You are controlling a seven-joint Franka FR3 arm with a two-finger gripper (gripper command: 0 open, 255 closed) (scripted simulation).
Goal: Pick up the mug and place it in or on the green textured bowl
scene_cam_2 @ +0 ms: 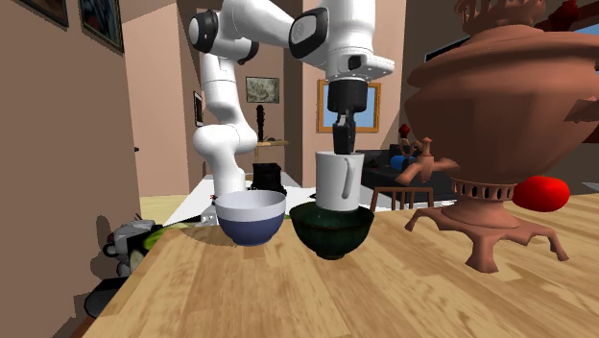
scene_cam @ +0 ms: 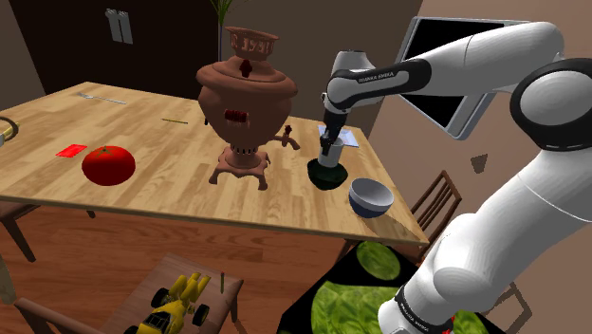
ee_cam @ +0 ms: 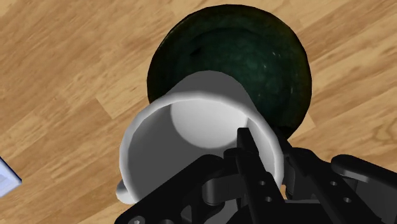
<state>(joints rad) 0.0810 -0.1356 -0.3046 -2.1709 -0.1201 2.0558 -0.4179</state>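
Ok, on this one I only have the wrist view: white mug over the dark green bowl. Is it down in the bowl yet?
Observer: In the second exterior view the mug stands upright, its base level with the rim of the green bowl, seemingly just inside.
Operator: Anything close beside that bowl?
Observer: A blue-grey bowl stands close beside it, at that view's left.
Operator: And on the other side?
Observer: A brown urn with a spout, a gap away at that view's right.
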